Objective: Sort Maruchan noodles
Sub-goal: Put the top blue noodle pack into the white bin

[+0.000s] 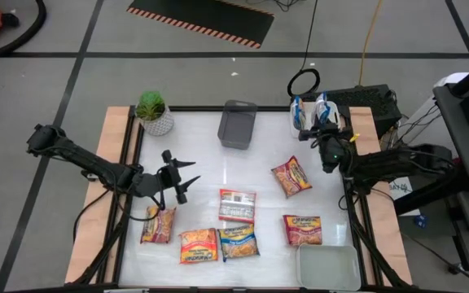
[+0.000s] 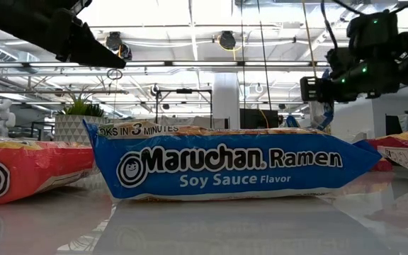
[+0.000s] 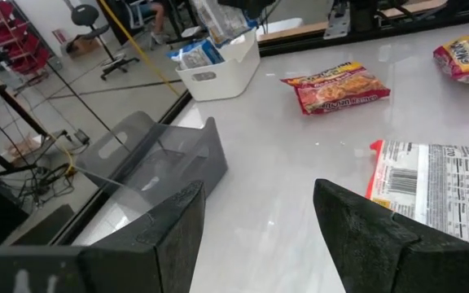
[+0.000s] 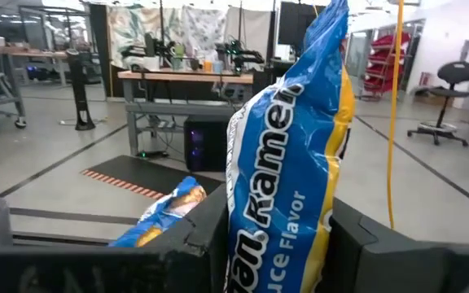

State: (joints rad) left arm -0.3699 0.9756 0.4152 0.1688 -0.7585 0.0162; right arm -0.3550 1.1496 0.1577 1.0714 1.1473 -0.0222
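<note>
Several Maruchan packets lie flat on the white table: an orange one, an orange-yellow one, a blue one, a white-and-red one, and red-orange ones. My left gripper hovers open above the table, left of the white-and-red packet. My right gripper is over the white tray at the far right and is shut on a blue packet. Another blue packet sits in that tray. My right gripper pinches the blue packet between its two fingers, which press its flat faces near the lower part. The fingers reach about level toward the table's far side. The packet stands upright above them. Its bottom end is hidden below the fingers.
A grey tray stands at the far middle. A small potted plant sits at the far left corner. A pale tray is at the near right corner. Bare table lies between the grey tray and the packets.
</note>
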